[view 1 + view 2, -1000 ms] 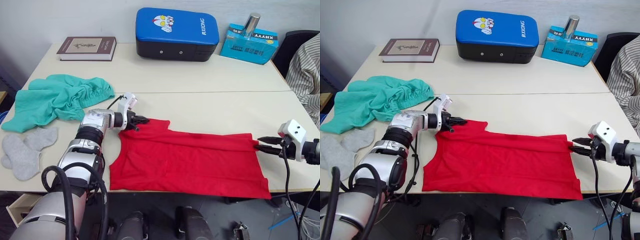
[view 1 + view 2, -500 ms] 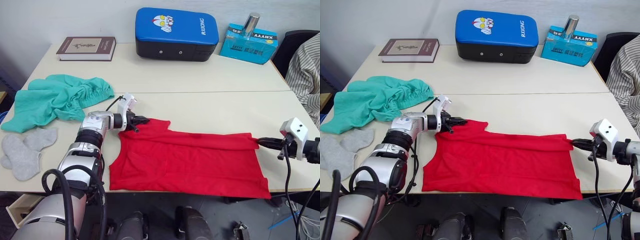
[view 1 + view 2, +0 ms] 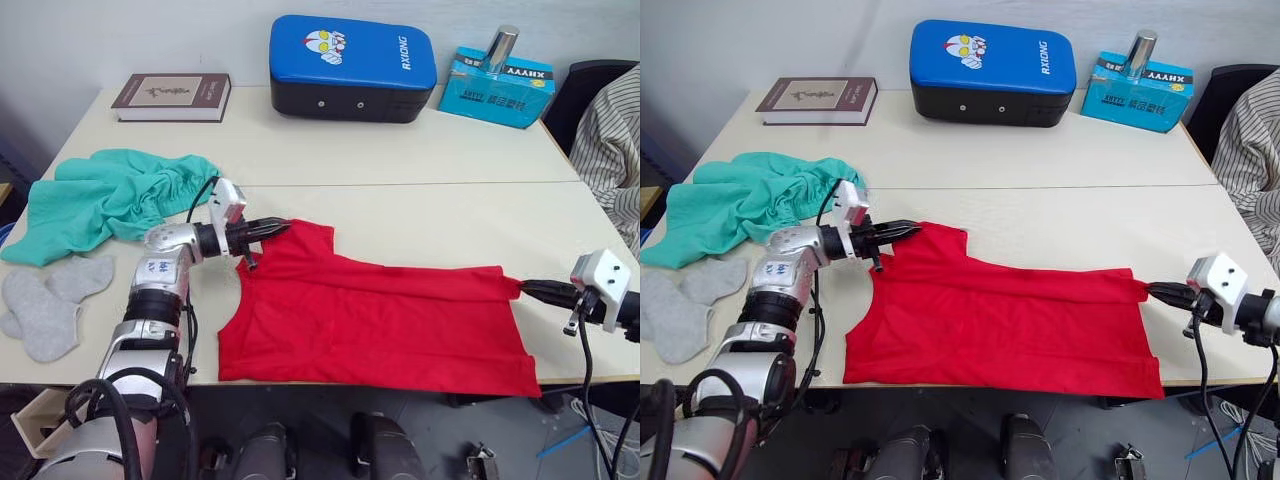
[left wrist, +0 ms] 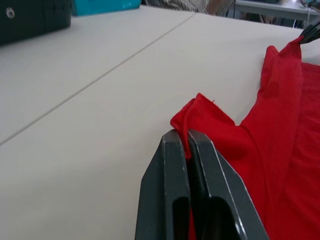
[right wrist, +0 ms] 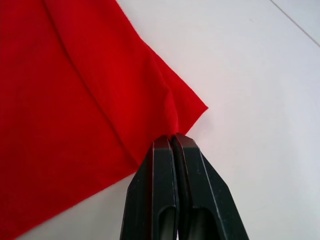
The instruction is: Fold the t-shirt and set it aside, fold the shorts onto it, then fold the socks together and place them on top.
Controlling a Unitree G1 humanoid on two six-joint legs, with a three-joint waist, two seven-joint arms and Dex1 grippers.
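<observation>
A pale desk (image 3: 400,215) made of two tops butted along a seam carries everything, with a plain wall behind its far edge. The t-shirt (image 3: 380,325) lies spread flat along the near edge, roughly midway between the desk's left and right ends, its far margin doubled over into a narrow band.

It looks like thin, limp cotton: light, with no stiffness to hold a shape, so I judge it will sag and drag wherever it is not held, and a crease will only run straight if the cloth is kept taut between two grips. The corners at the two ends of the far margin seem the sensible places to hold it. The left gripper (image 4: 188,145) is pressed together on a small peak of red cloth at the shirt's far left corner, and the right gripper (image 5: 173,141) is pinched on the pointed far right corner, the fabric puckering into it. Both bites are shallow, so a sharp tug could slip them.

The shorts (image 3: 110,195) lie bunched near the left edge, apart from the shirt, and the socks (image 3: 45,305) lie nearer the front left corner. Along the far edge sit a book (image 3: 172,97), a blue padded case (image 3: 352,65) and a teal box (image 3: 498,88) with a metal can (image 3: 501,47) on it.
</observation>
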